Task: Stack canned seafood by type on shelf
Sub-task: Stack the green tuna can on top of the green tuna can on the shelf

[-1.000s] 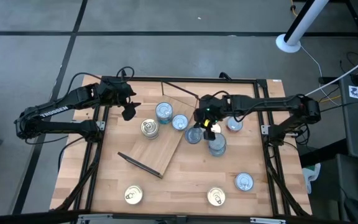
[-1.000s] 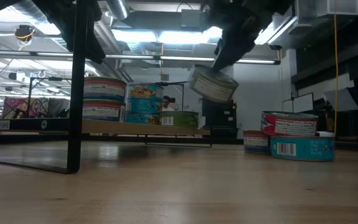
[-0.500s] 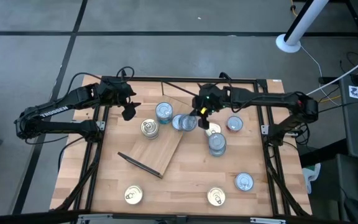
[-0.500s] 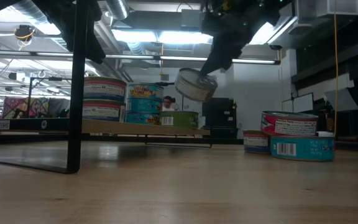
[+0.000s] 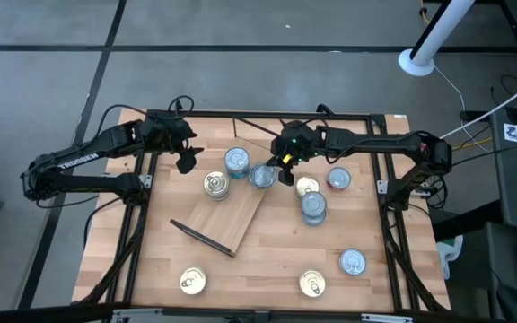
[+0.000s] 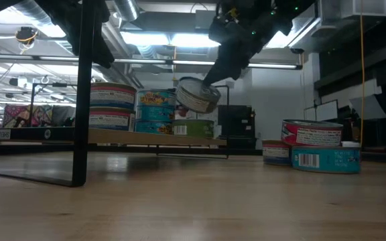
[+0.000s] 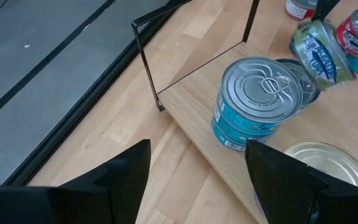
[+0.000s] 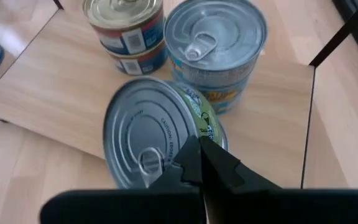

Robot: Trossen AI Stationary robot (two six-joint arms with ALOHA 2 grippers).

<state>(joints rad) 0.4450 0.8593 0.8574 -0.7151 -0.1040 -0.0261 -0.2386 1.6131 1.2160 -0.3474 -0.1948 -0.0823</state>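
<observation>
My right gripper (image 5: 283,172) is shut on a silver-lidded can with a green label (image 8: 148,134). It holds the can tilted above the right part of the plywood shelf (image 5: 227,211), over a green-labelled can (image 6: 193,127) that rests on the board. Also on the shelf are a teal stack with a silver top (image 5: 237,161) and a gold-lidded stack (image 5: 215,185). My left gripper (image 5: 187,164) waits open near the shelf's far left corner, touching nothing. My right gripper pinches the can's rim (image 8: 194,140) between its two fingers, on the side next to the pull tab. The fingers (image 6: 213,75) slant down from the table's right. The can hangs tilted below them, lid facing up toward the gripper, clear of the shelf.
Loose cans lie on the table right of the shelf: a gold-lidded one (image 5: 308,187), a red one (image 5: 338,179) and a stack of two (image 5: 313,206). Others sit near the front edge (image 5: 353,262), (image 5: 311,283), (image 5: 191,281). A dark frame bar (image 5: 203,237) edges the shelf.
My right gripper has carried the can toward the table's left and slightly toward the far edge, from beside the shelf to above its right part. The can stays tilted and lifted, at about the same height as before.
</observation>
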